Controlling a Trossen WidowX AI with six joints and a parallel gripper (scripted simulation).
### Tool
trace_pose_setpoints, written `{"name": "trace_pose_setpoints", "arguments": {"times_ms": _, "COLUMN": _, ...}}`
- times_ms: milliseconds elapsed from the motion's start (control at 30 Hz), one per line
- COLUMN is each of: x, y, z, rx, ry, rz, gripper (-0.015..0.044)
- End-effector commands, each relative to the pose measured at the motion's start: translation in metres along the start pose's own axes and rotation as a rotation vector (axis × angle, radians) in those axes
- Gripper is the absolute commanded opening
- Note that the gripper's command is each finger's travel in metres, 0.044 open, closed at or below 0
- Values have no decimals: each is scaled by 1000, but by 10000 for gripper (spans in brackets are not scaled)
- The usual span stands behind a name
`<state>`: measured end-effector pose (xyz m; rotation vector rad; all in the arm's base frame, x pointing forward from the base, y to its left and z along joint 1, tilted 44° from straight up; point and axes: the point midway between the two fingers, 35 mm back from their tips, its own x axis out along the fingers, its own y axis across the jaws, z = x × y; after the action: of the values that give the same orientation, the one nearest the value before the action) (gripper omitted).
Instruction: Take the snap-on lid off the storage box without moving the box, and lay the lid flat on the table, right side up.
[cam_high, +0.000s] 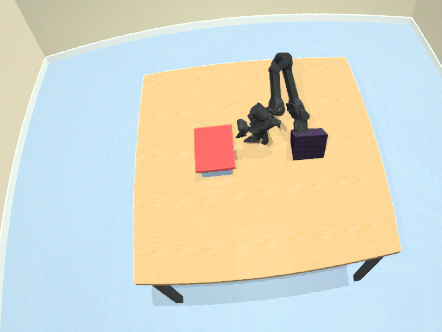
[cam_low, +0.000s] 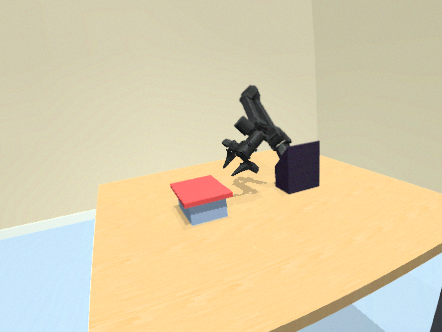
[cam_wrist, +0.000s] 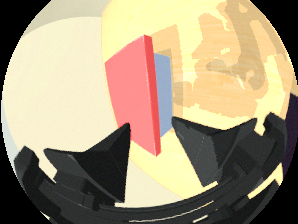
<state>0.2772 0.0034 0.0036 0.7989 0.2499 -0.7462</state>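
Observation:
A flat red lid (cam_high: 215, 149) (cam_low: 201, 190) (cam_wrist: 125, 85) sits level on top of the blue-grey storage box (cam_high: 217, 174) (cam_low: 209, 213) (cam_wrist: 164, 95) and overhangs its walls. The box stands on the wooden table (cam_high: 200, 225) (cam_low: 250, 260). My gripper (cam_high: 242, 138) (cam_low: 228, 171) (cam_wrist: 151, 123) is partly open and empty. It is in the air to the right of the lid in the top view, tilted toward the lid's near side edge. In the wrist view the lid's edge shows beyond and between the fingertips, apart from them. The inside of the box is hidden.
A dark purple block (cam_high: 309, 146) (cam_low: 304, 168) stands on the table right of the box, close to the arm's base, which it partly hides in the exterior view. The arm's shadow falls on the table between the block and the box.

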Motion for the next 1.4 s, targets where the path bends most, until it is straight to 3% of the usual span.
{"name": "trace_pose_setpoints", "arguments": {"times_ms": 0, "x": 4, "y": -3, "z": -1, "rx": -8, "ry": 5, "rz": -4, "gripper": 235}}
{"name": "trace_pose_setpoints", "arguments": {"times_ms": 1367, "x": 68, "y": -4, "z": 1, "rx": -9, "ry": 1, "rz": -1, "gripper": 235}}
